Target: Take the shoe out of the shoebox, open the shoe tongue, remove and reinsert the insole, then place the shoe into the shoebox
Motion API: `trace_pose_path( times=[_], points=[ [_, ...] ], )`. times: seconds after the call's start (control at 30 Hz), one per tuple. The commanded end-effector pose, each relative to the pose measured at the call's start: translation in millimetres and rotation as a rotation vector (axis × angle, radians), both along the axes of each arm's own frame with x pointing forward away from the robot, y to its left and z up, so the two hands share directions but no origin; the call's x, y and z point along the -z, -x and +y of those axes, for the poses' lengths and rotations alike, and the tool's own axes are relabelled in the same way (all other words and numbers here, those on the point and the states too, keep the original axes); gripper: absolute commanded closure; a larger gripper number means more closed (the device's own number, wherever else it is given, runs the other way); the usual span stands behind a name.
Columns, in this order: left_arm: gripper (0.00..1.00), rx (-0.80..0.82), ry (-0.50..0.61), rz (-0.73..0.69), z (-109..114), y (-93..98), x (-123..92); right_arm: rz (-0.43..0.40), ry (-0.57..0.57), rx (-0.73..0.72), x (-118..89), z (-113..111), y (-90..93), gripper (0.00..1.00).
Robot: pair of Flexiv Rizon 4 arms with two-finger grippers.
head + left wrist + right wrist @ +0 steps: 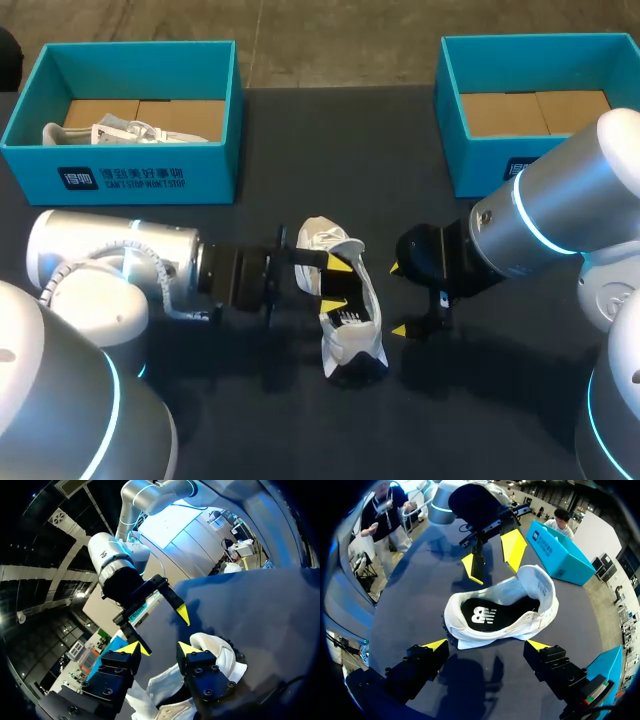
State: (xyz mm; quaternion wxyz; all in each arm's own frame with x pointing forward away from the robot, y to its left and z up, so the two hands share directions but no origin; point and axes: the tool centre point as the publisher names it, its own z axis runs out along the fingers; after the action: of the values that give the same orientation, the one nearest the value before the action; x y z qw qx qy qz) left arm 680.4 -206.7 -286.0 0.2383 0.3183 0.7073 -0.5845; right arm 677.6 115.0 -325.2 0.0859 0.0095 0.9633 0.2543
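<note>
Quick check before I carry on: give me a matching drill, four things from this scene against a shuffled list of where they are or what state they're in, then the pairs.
Things:
1. left shoebox
2. right shoebox
3. loose shoe
4. right gripper

Places or states:
A. only its cardboard floor shows inside
B. fingers open, beside the loose shoe, not touching it
C. a second white shoe lies in it
D. on the table, black insole showing

Pairs: 1-C, 2-A, 3-D, 4-B
</note>
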Motion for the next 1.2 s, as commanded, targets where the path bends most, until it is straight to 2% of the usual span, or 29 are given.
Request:
trace_pose_path(
  times=[0.03, 0.1, 0.13, 0.2, 0.23, 0.27, 0.5, 0.63, 0.9, 1.2],
  points=[
    [0.56, 0.025, -0.037, 0.008, 4, -1.6, -11, -0.002, 0.0, 0.001, 1, 0, 0.8, 0.0],
    [0.61, 0.049, -0.062, 0.018, 8, -0.7, -13, -0.002, 0.0, 0.001, 1, 0, 0.8, 0.0],
    [0.72, 0.061, -0.078, 0.014, 10, 0.1, -14, -0.002, 0.0, 0.001, 1, 0, 0.8, 0.0],
    [0.85, 0.089, -0.108, 0.015, 14, 1.3, -17, -0.002, 0.0, 0.001, 1, 0, 0.8, 0.0],
    [0.98, 0.098, -0.13, 0.005, 17, 2.0, -18, -0.002, 0.0, 0.001, 1, 0, 0.8, 0.0],
    [1.0, 0.105, -0.14, 0.004, 19, 2.1, -19, -0.002, 0.0, 0.001, 1, 0, 0.8, 0.0],
    [1.0, 0.221, -0.242, 0.017, 30, 5.3, -29, -0.002, 0.0, 0.001, 1, 0, 0.8, 0.0],
    [1.0, 0.289, -0.296, 0.013, 35, 9.0, -35, -0.001, 0.011, 0.0, -6, -5, -3.2, 0.0],
    [1.0, 0.485, -0.423, 0.0, 39, 20.6, -39, -0.013, 0.082, 0.02, -28, -31, -8.9, 0.0],
    [1.0, 0.63, -0.565, 0.006, 37, 18.4, -46, 0.029, 0.133, 0.036, -58, -67, -9.2, 0.0]
  ],
)
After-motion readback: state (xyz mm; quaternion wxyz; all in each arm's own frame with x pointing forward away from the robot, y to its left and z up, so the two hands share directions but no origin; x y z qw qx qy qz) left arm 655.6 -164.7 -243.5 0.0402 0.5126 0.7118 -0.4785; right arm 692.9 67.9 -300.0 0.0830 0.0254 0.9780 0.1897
